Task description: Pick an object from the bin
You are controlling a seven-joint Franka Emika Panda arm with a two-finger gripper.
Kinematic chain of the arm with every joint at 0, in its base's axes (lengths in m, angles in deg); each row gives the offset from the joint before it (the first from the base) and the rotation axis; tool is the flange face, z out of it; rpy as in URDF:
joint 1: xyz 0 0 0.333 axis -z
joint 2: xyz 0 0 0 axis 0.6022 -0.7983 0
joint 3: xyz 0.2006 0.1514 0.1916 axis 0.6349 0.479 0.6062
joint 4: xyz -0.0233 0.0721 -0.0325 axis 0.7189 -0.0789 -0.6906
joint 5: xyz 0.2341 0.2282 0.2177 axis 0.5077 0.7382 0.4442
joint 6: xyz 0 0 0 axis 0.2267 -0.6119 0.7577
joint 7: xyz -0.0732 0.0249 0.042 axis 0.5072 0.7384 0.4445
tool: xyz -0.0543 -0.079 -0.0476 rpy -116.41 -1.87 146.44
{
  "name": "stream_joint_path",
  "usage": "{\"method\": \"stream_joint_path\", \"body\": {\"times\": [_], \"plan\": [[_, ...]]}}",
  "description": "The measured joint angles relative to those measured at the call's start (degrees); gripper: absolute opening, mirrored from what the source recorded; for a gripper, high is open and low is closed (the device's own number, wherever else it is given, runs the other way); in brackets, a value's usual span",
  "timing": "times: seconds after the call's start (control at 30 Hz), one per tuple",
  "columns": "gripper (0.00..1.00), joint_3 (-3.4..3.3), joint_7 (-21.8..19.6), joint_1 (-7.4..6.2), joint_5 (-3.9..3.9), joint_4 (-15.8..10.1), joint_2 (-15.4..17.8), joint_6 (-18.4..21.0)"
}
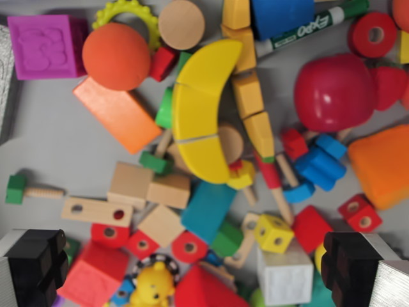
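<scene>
The wrist view looks straight down into a grey bin (57,153) full of toys. A yellow toy banana (201,109) lies in the middle, with an orange ball (116,55) and an orange block (116,114) to its left and a red apple (334,91) to its right. My gripper (195,268) is open, its two black fingertips (33,256) showing at the lower corners, well apart. Between them lie a red block (96,275), a yellow figure (152,284) and a white cube (285,275). Nothing is held.
A purple cube (46,46), a wooden disc (181,24), a green Expo marker (310,29), a teal block (208,211), blue pieces (319,167) and an orange shape (382,165) crowd the bin. Bare grey floor shows at the left. A silver-grey block is partly in view at the left edge.
</scene>
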Motion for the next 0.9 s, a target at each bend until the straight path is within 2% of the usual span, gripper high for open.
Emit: {"method": "stream_joint_path", "body": {"times": [0.33,0.9], "plan": [[1.0,0.52,-4.47,-1.42,0.14,-0.41,-1.36,-1.88],[1.0,1.5,-14.34,-4.76,0.4,-0.77,-4.9,-5.92]]}}
